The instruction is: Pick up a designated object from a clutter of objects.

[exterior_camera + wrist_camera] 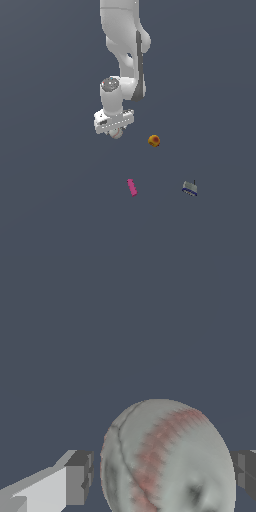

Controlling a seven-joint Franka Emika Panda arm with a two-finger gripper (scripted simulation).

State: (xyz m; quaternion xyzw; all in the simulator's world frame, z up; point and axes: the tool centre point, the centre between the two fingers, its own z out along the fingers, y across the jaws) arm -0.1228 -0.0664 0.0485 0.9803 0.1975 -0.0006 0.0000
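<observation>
Wrist view: the baseball (167,458) sits betw. your gripper (162,476) fingers, one finger pad (80,478) on one flank, the other only just in shot on the opposite flank. A sliver of gap shows on the first side; on the far side you can't tell whether pad and ball touch. So read the tool as part-open, straddling the ball, not clamped on it as far as these renders show. Nothing else is in its grasp.

Exterior view: gripper (115,129) hangs low under the arm, with the baseball (117,133) peeking out directly beneath the hand. Whether the ball rests on the floor or is just clear of it: can't tell, no shadow cue.

Key relation for the next move: the ball lies straight down the approach axis, centred on the closing line, a sphere, so no long axis to align w/. You need no sideways correction, judging by this; squeeze, then lift.

Rest of clutter is well apart: orange-red ball (154,141) nearest, off to the exterior view's right; pink bar (132,187) and grey-blue block (189,188) further toward the frame's lower edge. No risk of catching them on closure.

Watch for: a round ball squirting out if the pads meet it off-centre.
</observation>
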